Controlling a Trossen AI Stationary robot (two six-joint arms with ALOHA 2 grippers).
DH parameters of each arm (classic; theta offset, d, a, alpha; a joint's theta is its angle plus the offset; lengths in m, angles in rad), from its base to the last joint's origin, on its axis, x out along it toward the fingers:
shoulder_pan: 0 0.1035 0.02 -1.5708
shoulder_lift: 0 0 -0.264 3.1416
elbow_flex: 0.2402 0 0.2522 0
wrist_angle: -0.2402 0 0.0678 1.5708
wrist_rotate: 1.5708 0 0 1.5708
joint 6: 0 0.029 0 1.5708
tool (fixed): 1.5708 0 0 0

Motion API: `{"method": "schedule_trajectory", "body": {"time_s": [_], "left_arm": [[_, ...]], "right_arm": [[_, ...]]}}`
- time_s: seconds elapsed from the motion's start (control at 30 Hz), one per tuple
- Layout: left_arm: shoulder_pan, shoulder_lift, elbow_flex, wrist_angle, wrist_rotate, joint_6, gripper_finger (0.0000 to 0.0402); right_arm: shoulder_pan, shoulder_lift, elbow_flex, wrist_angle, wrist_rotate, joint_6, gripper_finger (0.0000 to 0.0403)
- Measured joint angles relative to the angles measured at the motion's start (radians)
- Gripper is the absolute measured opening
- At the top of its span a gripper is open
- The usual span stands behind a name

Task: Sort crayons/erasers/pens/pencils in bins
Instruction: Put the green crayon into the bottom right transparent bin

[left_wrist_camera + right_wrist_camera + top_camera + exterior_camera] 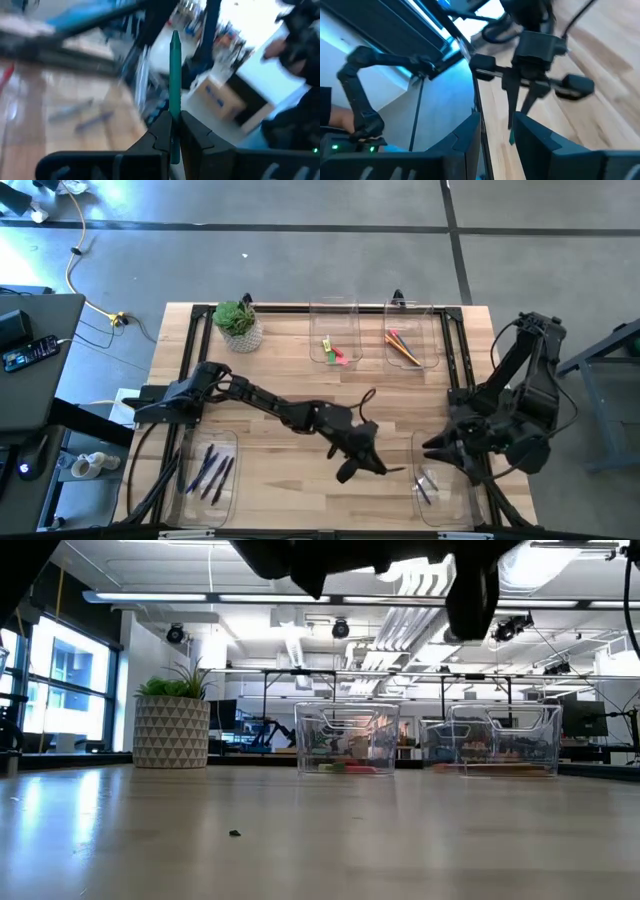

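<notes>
Green crayon [175,85] shows clearly only in the left wrist view, clamped upright between the left gripper's [172,131] fingers. From above, that arm stretches across toward the table's [290,380] near edge, beside the near-right bin [440,480]. The right gripper [437,448], fingers apart, hovers over that bin.

Green crayon [175,75], seemingly teal; dark tool [172,131]

Grey concrete floor [300,260] all around, a dark desk [35,370] sat left, windows [65,690] glowed far left.
</notes>
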Motion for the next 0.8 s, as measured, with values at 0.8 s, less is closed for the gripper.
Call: {"method": "schedule_trajectory", "body": {"time_s": [0.8], "left_arm": [[0.011,-0.004,0.002,0.388,-0.138,-0.153,0.0005]], "right_arm": [[0.009,-0.010,0.000,0.115,0.152,-0.383,0.0107]]}}
